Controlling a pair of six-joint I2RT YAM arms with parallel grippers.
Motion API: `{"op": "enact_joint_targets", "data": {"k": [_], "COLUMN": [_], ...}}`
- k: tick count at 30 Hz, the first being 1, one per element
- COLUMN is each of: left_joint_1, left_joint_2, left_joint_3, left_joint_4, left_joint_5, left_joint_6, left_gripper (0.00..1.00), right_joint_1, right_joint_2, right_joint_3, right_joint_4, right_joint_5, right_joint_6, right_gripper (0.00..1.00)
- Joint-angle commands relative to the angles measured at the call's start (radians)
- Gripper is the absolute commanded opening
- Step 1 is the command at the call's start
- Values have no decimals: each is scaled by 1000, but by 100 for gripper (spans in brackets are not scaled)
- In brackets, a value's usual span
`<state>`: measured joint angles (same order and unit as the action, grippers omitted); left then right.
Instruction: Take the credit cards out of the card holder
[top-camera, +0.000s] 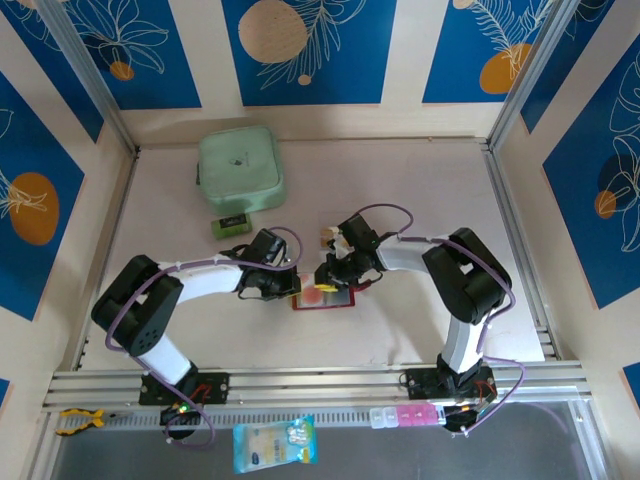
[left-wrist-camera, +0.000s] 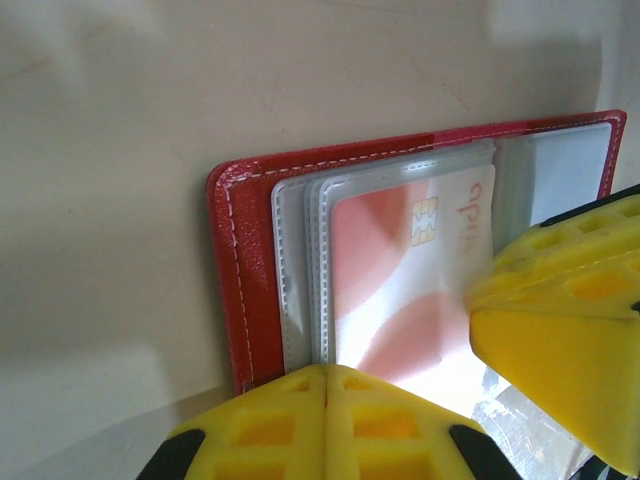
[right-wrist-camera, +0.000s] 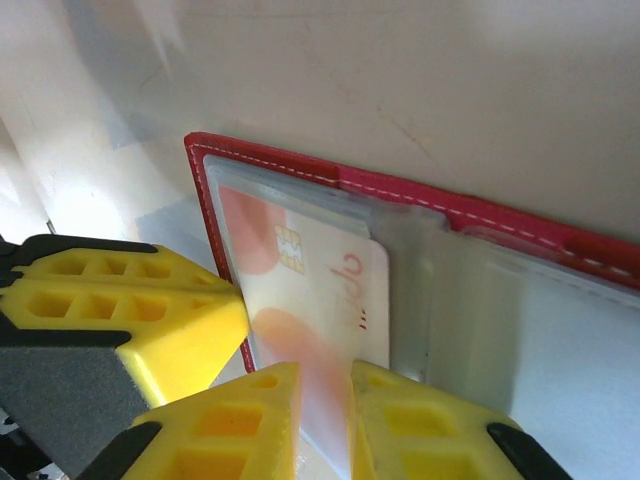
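Pressing our left gripper (left-wrist-camera: 326, 420), fingers together, on the left edge of the open card holder (top-camera: 322, 298) at mid-table (top-camera: 420, 190), we hold our right gripper (right-wrist-camera: 325, 425) fingers slightly apart at the whitish, red-marked credit card (right-wrist-camera: 310, 290) among its clear sleeves (left-wrist-camera: 296, 270).

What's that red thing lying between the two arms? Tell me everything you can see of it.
A small card holder, red and leather-like with pale stitching, lying open flat on the table. Clear sleeves inside hold a white card with red blobs and a chip. The shut left gripper rests on its edge; the right gripper is slightly open at the card.
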<state>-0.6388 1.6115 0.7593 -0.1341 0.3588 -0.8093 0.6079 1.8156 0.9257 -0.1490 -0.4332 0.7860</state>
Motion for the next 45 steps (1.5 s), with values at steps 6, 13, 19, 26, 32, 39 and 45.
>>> {"op": "enact_joint_targets", "data": {"k": [6, 13, 19, 26, 32, 39, 45], "left_joint_1": [8, 8, 11, 11, 11, 10, -11], "left_joint_2": [26, 33, 31, 30, 16, -12, -8], "left_joint_3": [-3, -8, -16, -14, 2, 48, 93], "left_joint_4": [-20, -32, -32, -37, -54, -85, -99], "left_joint_5": [-2, -5, -7, -6, -6, 5, 25], "left_joint_6": [18, 21, 19, 22, 24, 32, 33], "left_gripper": [4, 4, 4, 4, 4, 4, 4], "right_joint_1": [8, 7, 7, 7, 8, 9, -6], "right_joint_2": [37, 11, -4, -21, -29, -54, -98], "right_joint_3": [18, 37, 54, 71, 73, 66, 40], "right_joint_4": [4, -117, -170, -206, -212, -191, -154], "right_joint_5": [-44, 76, 119, 136, 133, 130, 101], "right_joint_6": [-8, -46, -74, -97, -92, -86, -69], "right_gripper": [20, 21, 21, 21, 21, 21, 22]}}
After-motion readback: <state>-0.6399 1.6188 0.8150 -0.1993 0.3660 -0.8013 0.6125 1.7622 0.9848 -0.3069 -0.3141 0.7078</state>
